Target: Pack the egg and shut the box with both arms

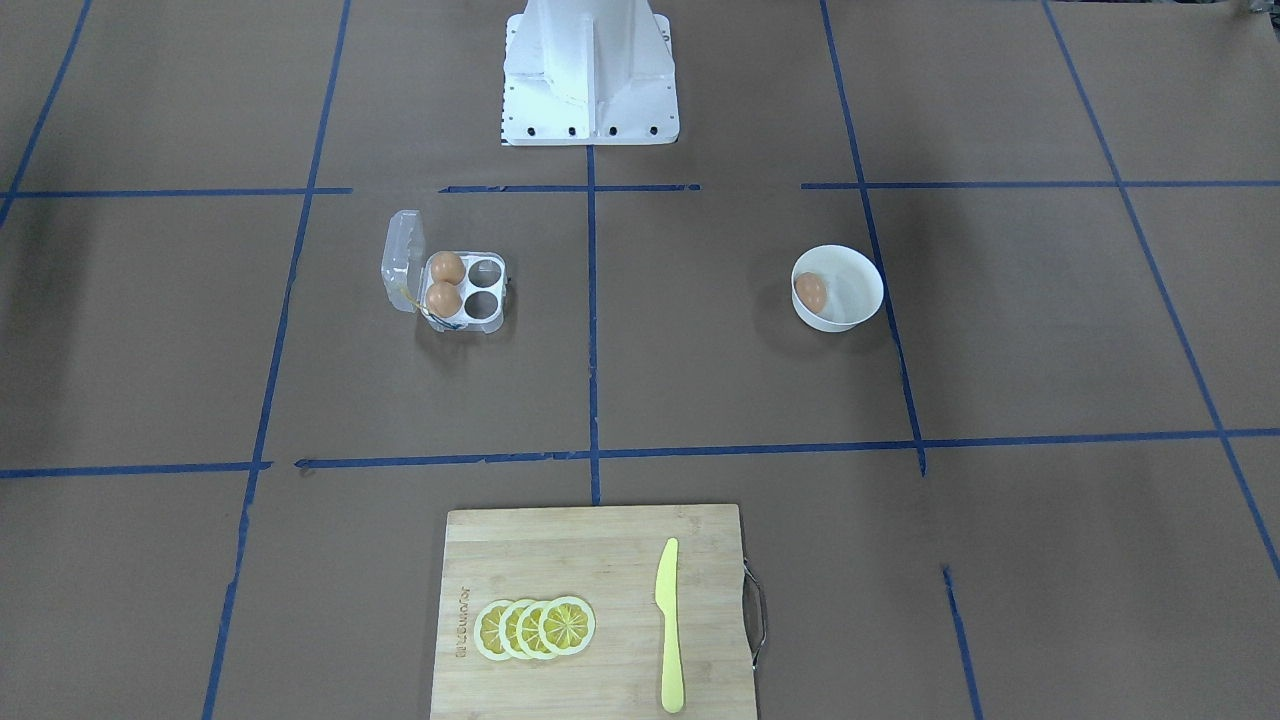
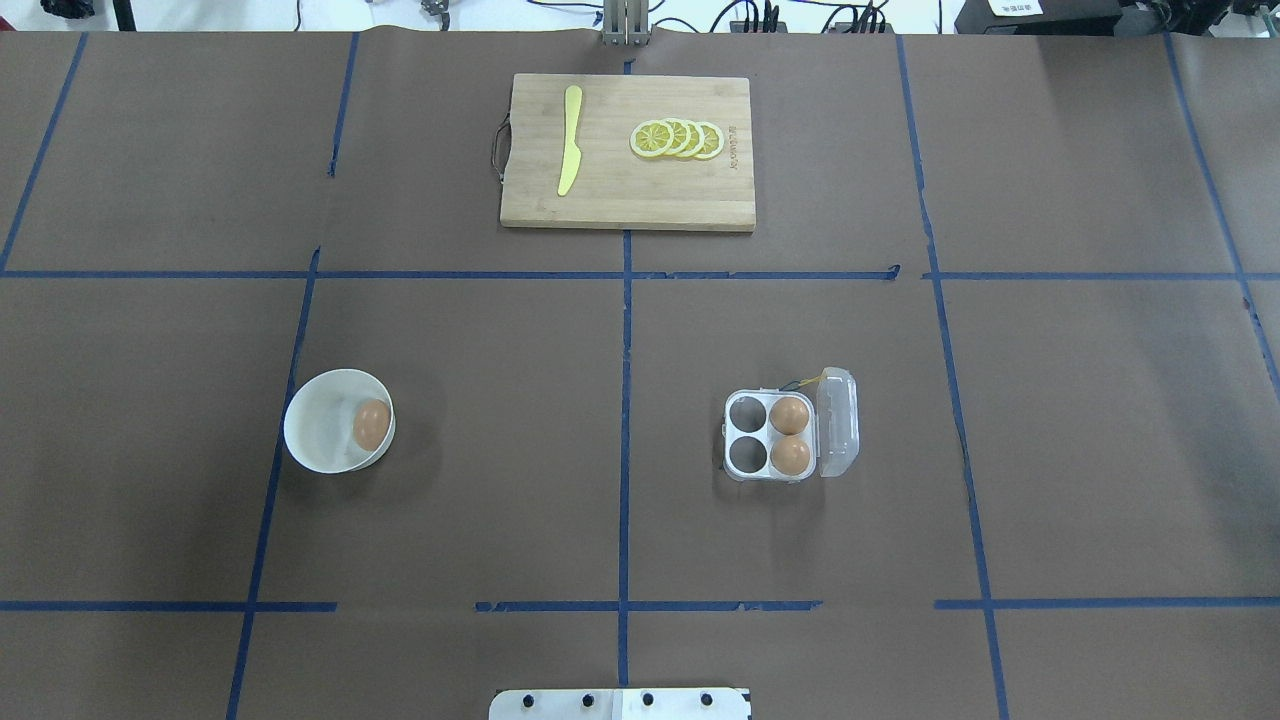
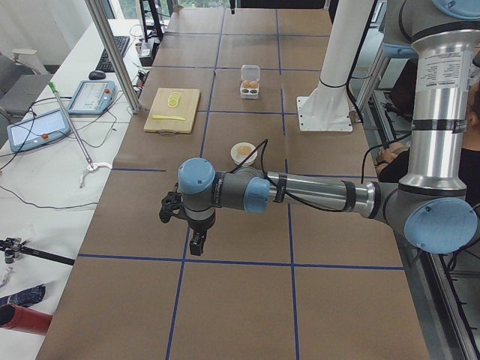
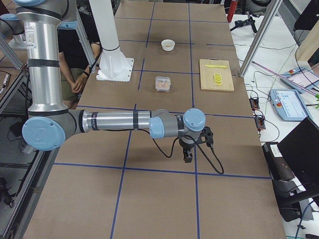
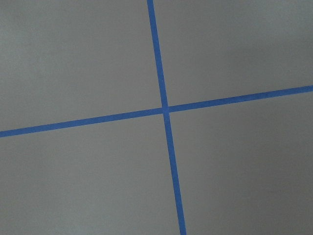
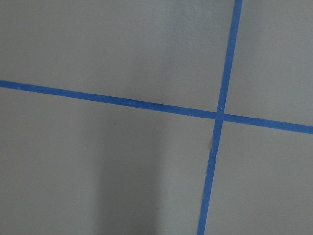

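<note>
The clear egg box [image 2: 748,437] sits on the table with its lid [image 2: 838,420] open and two eggs [image 2: 789,414] in the cells next to the lid; the other two cells are empty. It also shows in the front-facing view [image 1: 484,289]. A third egg [image 2: 371,424] lies in a round white bowl [image 2: 318,432]. My left gripper [image 3: 196,244] shows only in the exterior left view, over bare table near that end, far from the bowl. My right gripper [image 4: 188,157] shows in the exterior right view and at the top edge of the exterior left view, far from the box. I cannot tell whether either is open or shut.
A wooden cutting board [image 2: 620,195] with a yellow knife [image 2: 570,152] and lemon slices [image 2: 678,139] lies at the far side. The white base block [image 1: 590,75] stands at the robot's side. Both wrist views show only brown paper with blue tape lines [image 5: 164,108].
</note>
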You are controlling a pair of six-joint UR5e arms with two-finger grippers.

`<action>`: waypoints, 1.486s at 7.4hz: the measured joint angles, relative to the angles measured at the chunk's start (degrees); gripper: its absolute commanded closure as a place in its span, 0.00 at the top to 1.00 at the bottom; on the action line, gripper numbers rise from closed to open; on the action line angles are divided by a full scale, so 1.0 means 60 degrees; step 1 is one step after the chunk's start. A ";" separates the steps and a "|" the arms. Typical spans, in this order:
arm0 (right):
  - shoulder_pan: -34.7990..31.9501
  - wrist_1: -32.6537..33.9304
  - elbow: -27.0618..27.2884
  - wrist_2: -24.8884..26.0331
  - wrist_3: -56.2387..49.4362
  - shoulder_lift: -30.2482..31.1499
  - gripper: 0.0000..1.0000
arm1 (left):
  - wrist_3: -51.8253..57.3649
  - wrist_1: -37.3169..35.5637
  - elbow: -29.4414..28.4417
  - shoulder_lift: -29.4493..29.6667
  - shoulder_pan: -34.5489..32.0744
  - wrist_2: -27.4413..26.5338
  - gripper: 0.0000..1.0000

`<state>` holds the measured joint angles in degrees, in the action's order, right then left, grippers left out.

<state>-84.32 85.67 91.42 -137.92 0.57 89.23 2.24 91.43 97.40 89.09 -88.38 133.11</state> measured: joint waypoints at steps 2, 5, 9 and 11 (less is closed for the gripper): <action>0.0004 -0.0023 -0.0124 0.0013 0.0006 0.0021 1.00 | 0.0012 -0.0176 0.0339 0.0025 -0.0014 0.0012 1.00; 0.0005 -0.0030 -0.0191 0.0015 0.0007 0.0026 1.00 | -0.0013 -0.0259 0.0606 -0.0018 -0.0020 0.0014 1.00; 0.0011 -0.0041 -0.0195 -0.0024 0.0007 0.0017 1.00 | -0.0004 -0.0077 0.0682 -0.0117 -0.0031 0.0033 1.00; 0.0015 -0.0076 -0.0136 -0.0041 0.0020 0.0003 1.00 | -0.0009 0.0322 0.0855 -0.0538 -0.0042 0.0162 1.00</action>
<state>-84.23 85.21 90.60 -138.17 0.69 89.24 2.19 93.36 102.53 85.86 -88.63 134.08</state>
